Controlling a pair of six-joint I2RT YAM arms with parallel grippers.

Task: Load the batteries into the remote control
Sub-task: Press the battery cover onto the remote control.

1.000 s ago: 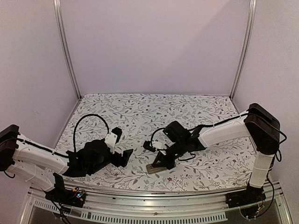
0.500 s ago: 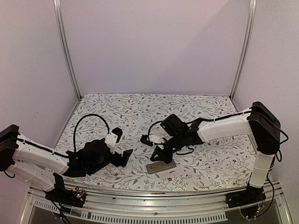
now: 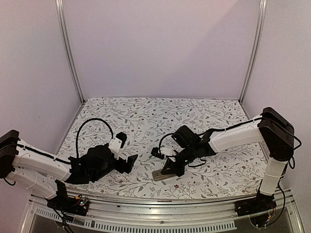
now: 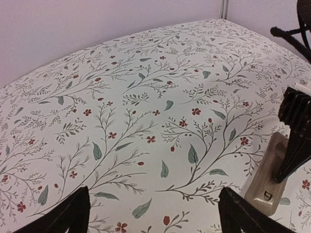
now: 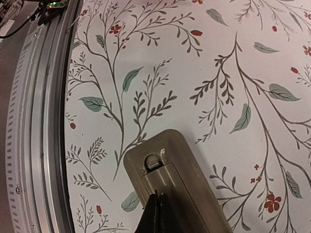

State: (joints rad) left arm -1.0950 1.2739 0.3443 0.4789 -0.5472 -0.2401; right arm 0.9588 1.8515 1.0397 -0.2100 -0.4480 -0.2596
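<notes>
If the right end effector (image 5: 156, 209), tips pressed together on the slim tan-grey plastic remote control (image 5: 190, 165), pushes too hard, it could slide away.

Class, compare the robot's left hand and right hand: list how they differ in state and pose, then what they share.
The left hand is open, fingers wide apart; the right hand is shut, fingers pressed together. The left hand hovers over bare table, short of the remote control; the right hand's tips sit on the remote control's tan-grey back. Both are black and hold nothing.
</notes>
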